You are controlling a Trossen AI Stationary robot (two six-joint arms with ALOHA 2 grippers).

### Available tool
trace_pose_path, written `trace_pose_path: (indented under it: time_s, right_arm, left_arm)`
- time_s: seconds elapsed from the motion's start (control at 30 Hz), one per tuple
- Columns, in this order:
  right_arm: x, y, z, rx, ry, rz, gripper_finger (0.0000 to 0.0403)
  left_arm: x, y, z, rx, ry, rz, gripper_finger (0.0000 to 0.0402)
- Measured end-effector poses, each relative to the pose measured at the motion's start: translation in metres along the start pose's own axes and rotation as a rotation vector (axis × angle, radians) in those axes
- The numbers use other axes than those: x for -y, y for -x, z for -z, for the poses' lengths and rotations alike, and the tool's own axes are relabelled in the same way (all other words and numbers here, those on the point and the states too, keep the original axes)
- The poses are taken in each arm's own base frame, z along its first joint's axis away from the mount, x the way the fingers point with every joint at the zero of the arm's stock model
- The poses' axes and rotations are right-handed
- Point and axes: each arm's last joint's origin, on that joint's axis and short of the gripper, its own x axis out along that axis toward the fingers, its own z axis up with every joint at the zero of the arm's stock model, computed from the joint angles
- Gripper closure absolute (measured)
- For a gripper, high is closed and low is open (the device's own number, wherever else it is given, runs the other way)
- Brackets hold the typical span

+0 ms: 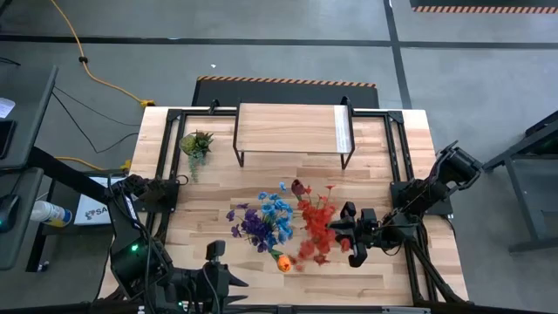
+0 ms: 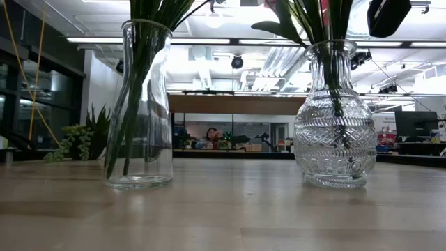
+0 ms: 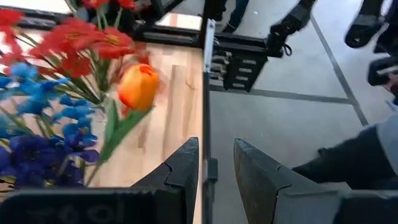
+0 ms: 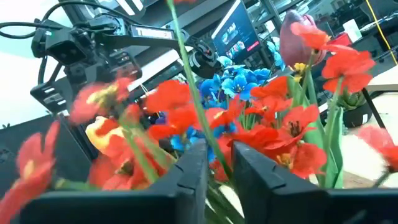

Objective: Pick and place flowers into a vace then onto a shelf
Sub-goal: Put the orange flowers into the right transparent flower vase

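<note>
Now, flowers: the artificial green-stemmed flowers stand as two bunches near the front middle of the table, blue and purple ones [image 1: 261,218] on the left, red ones [image 1: 318,225] on the right, with one orange tulip [image 1: 282,262] low at the front and a dark maroon tulip [image 1: 299,187] at the back.
Vases: the low view shows a plain tall clear glass vase [image 2: 141,104] and a round patterned glass vase [image 2: 331,125], both upright on the wood, well apart, each with green stems inside.
Right gripper: the right gripper [image 1: 351,234] is just beside the red bunch; its wrist view shows the fingers with a narrow gap and a thin stem crossing there, but I cannot tell if it grasps the stem or has released it.
Left gripper: the left gripper [image 3: 214,180] waits at the front edge of the table, fingers a little apart, holding nothing.
Shelf: the small light-wood board on thin black legs [image 1: 292,129] stands at the back, with nothing on it.
Progress: flowers seem mostly placed in the vases; moving the vases onto the shelf is not yet done.
</note>
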Motion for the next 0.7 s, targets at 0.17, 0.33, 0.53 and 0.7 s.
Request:
trace_pose_path:
  time_s: [0.17,0.33,0.53,0.7]
  right_arm:
    - [-0.003,0.003,0.001,-0.007,0.025,-0.011,0.032]
    - [-0.006,0.007,0.002,-0.012,0.027,-0.003,0.0313]
    - [-0.01,0.014,0.003,-0.017,0.042,0.023,0.0312]
    - [-0.015,0.021,0.002,-0.019,0.061,0.055,0.0311]
  left_arm:
    - [0.001,0.0,0.001,-0.022,0.0,0.026,0.0268]
    - [0.001,0.0,0.001,-0.023,0.0,0.026,0.0268]
    - [0.001,0.0,0.001,-0.023,0.0,0.026,0.0268]
    - [0.001,0.0,0.001,-0.022,0.0,0.026,0.0268]
